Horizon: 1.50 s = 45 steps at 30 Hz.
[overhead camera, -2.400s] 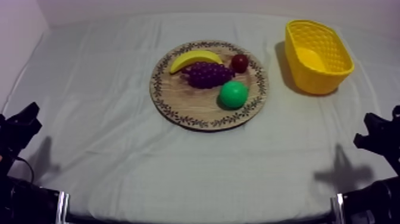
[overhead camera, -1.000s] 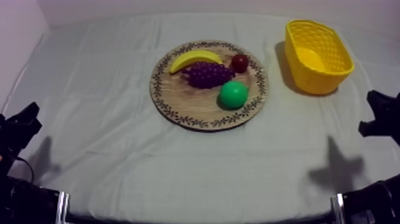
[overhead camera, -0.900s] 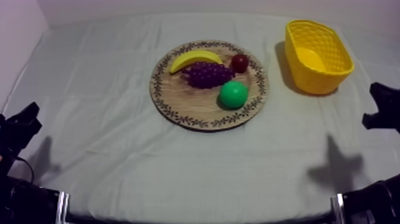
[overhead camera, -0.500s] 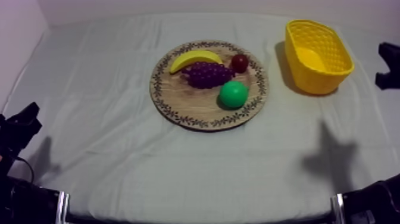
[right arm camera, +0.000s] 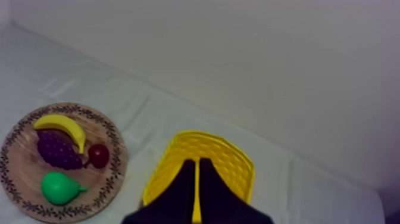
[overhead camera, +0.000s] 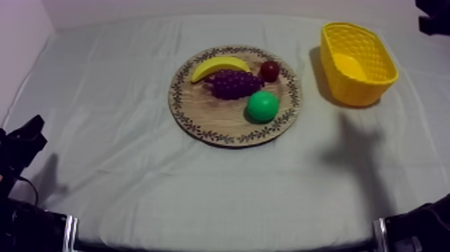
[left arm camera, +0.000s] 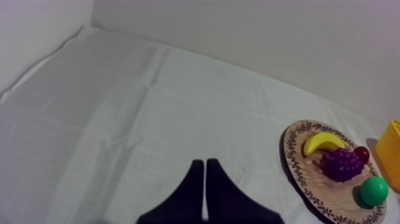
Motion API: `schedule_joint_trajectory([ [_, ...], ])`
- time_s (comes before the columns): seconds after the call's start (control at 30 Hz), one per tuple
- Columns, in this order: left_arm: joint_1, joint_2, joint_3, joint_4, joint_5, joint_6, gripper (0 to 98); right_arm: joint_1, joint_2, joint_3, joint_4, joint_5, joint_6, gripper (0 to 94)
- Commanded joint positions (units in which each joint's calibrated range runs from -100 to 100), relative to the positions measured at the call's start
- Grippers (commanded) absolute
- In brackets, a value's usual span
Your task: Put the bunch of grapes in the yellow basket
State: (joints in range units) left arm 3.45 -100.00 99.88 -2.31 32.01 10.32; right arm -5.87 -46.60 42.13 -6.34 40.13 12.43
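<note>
The purple bunch of grapes (overhead camera: pixel 233 84) lies on the round wooden board (overhead camera: pixel 201 114), between a banana (overhead camera: pixel 219 66) and a green pear (overhead camera: pixel 262 106), with a small red fruit (overhead camera: pixel 270 70) beside it. The yellow basket (overhead camera: pixel 357 62) stands at the right of the board. My right gripper (right arm camera: pixel 197 164) is shut with nothing in it, raised above the basket (right arm camera: pixel 205 161); the arm's tip (overhead camera: pixel 435 17) shows at the upper right. Low at the left rests my left gripper (left arm camera: pixel 205 165), shut, far from the board (left arm camera: pixel 300 170) and grapes (left arm camera: pixel 343 164).
The grey-white cloth covers the table, with wide free room left of and in front of the board. A pale wall runs behind the table's far edge. The right arm's shadow (overhead camera: pixel 355 144) falls on the cloth in front of the basket.
My right arm has risen from its low rest at the right edge up to the upper right corner, and its shadow has slid toward the basket. The left arm and the fruit stayed still.
</note>
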Motion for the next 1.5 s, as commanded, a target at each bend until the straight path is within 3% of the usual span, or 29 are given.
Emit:
schedule_joint_trajectory([
  [0.0,0.0,0.0,0.0,-0.01,0.0,0.0,0.1,-0.9,4.0,-5.1,-1.0,0.7,0.7,0.5],
  [0.13,0.0,0.0,0.0,-0.01,0.0,0.0,0.1,-2.7,9.1,-10.3,-2.7,1.5,1.9,0.5],
  [0.43,0.0,0.0,0.0,-0.01,0.0,0.0,0.1,-6.6,20.3,-22.9,-3.3,5.8,2.1,0.5],
  [1.03,0.0,0.0,0.0,-0.01,0.0,0.0,0.1,-14.6,42.6,-57.1,1.6,29.6,-2.7,0.5],
  [1.47,0.0,0.0,0.0,-0.01,0.0,0.0,0.1,-16.8,54.9,-72.2,3.8,39.4,-3.9,0.6],
])
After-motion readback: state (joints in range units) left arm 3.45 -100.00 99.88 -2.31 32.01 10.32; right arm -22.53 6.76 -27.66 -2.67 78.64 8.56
